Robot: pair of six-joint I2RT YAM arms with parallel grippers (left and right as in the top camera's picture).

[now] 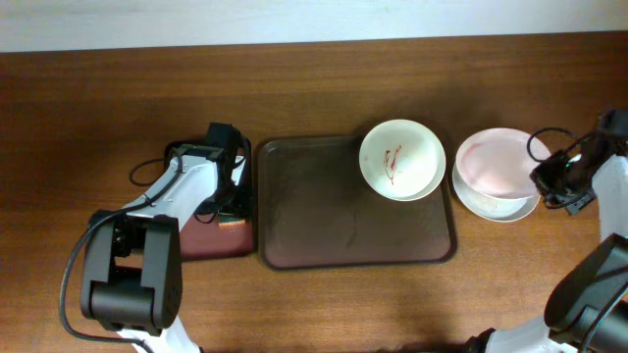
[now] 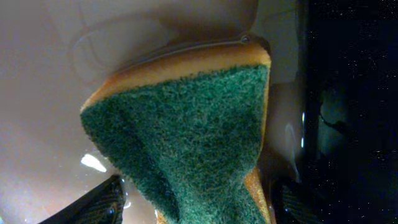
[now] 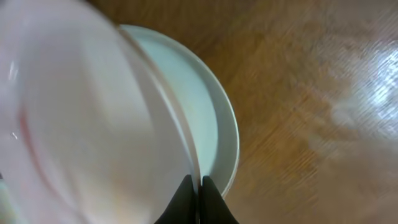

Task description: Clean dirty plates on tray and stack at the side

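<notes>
The large dark brown tray lies mid-table. A white plate with red smears sits on its far right corner. Right of the tray, my right gripper is shut on the rim of a white plate, held tilted over a pale grey-green plate on the table. The right wrist view shows the jaws pinching that rim, the white plate and the lower plate. My left gripper is over the small reddish tray, part open with a green and yellow sponge between its jaws.
The smaller black-rimmed reddish-brown tray lies against the large tray's left side. It also shows in the left wrist view under the sponge. Bare wooden table runs in front of the trays.
</notes>
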